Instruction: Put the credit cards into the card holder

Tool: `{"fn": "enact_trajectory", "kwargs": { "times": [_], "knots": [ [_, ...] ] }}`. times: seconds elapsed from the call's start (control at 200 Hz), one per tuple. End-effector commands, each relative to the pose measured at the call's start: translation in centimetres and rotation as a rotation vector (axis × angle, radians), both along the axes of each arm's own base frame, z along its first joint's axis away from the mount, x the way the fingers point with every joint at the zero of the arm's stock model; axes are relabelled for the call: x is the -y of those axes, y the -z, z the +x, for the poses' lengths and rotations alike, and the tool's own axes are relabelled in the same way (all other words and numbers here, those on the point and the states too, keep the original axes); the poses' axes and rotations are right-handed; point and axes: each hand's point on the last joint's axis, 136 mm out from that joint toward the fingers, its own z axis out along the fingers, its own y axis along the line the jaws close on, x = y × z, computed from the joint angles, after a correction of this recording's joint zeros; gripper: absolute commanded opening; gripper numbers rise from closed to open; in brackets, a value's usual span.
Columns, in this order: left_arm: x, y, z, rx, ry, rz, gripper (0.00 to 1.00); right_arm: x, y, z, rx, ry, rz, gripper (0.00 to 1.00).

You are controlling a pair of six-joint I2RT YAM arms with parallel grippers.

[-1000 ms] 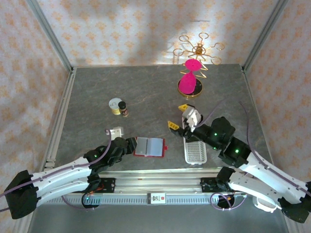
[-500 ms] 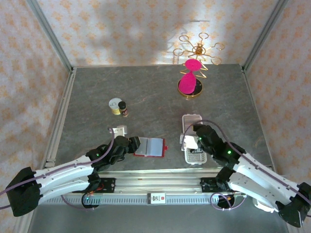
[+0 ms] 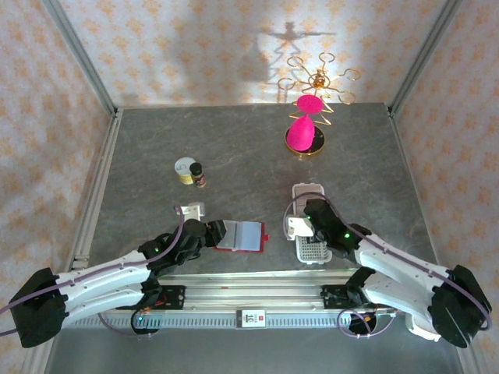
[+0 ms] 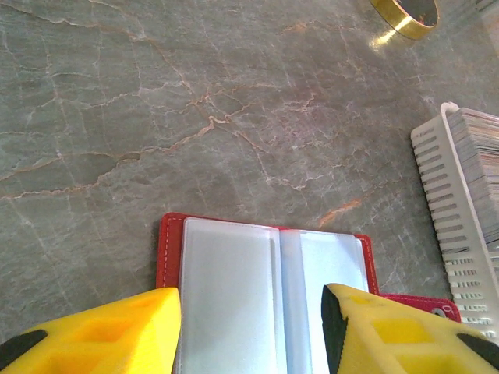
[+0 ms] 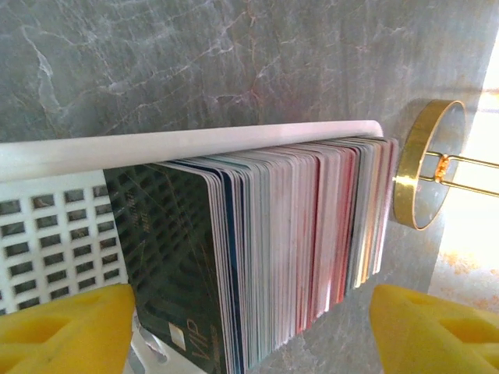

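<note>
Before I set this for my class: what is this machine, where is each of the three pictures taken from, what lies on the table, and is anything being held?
It is two robot arms bolted to the near edge of a grey table. One picture looks down from above and behind them; the other two come from cameras on the wrists, so each arm's yellow fingers show at the bottom. The left gripper hangs open over the red card holder, which lies unfolded with clear sleeves up. The right gripper stands open either side of the credit cards, packed on edge in a white slotted tray. Farther back stand a gold stand with pink discs, a small jar and a dark bottle. Neither gripper holds anything.
</note>
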Motion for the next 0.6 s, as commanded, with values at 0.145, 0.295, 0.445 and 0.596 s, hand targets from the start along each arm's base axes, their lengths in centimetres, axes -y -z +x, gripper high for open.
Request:
{"fn": "enact_trajectory", "kwargs": {
  "times": [0.145,0.295,0.445,0.596],
  "knots": [
    [-0.01,0.09,-0.42,0.020,0.023,-0.014,0.52,-0.31,-0.50,1.65,0.031,0.028,-0.001,0.73],
    [-0.28,0.38,-0.58,0.015,0.022,-0.007,0.52,-0.39,-0.51,1.99,0.022,0.035,-0.014,0.64],
    [-0.28,0.48,-0.64,0.012,0.022,-0.008,0.52,-0.30,-0.44,1.82,0.012,0.035,-0.016,0.51],
    [-0.24,0.62,-0.64,0.012,0.020,-0.018,0.52,-0.16,-0.93,1.76,0.025,0.040,-0.005,0.42]
  ]
}}
